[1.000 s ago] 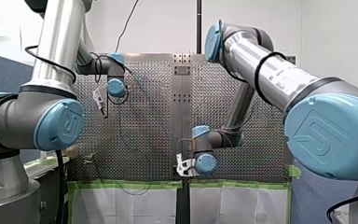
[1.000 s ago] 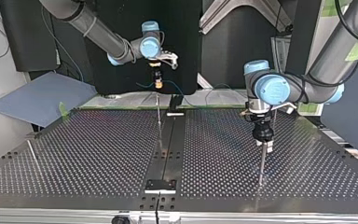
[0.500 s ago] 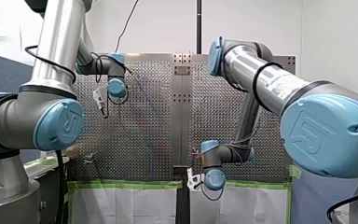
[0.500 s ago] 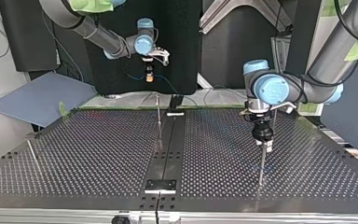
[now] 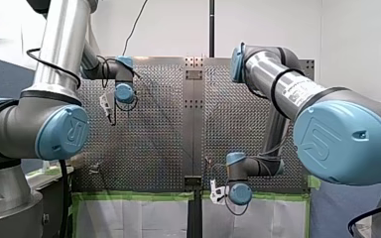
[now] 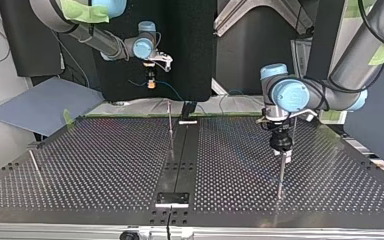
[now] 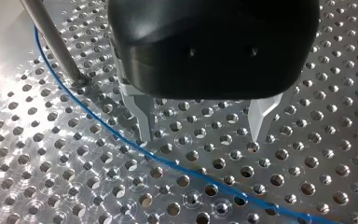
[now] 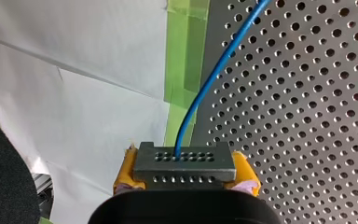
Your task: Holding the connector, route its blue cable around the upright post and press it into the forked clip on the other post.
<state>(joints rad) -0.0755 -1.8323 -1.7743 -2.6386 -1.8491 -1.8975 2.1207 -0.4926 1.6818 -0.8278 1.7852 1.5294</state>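
My right gripper [image 8: 185, 171] has its yellow pads shut on a dark grey connector [image 8: 185, 161], from which the blue cable [image 8: 204, 81] runs out over the perforated table. In the top view that gripper [image 6: 151, 80] hangs high past the table's far edge. Over the plate, my left gripper [image 7: 200, 135] stands open with nothing between its metal fingers; the blue cable [image 7: 177, 165] lies on the table just ahead of them and curves past the foot of an upright post [image 7: 51, 42]. In the top view the left gripper [image 6: 282, 150] sits just above a thin post [image 6: 280, 175].
A second thin post [image 6: 170, 122] stands near the table's centre strip [image 6: 180, 160]. A slanted rod [image 6: 34, 162] is at the top view's left. Green tape [image 8: 186, 51] and white sheeting [image 8: 74, 70] lie beyond the table's edge under my right gripper.
My right arm has carried the connector off the table's edge, toward the front view's lower right and the top view's upper left. My left arm has not moved.
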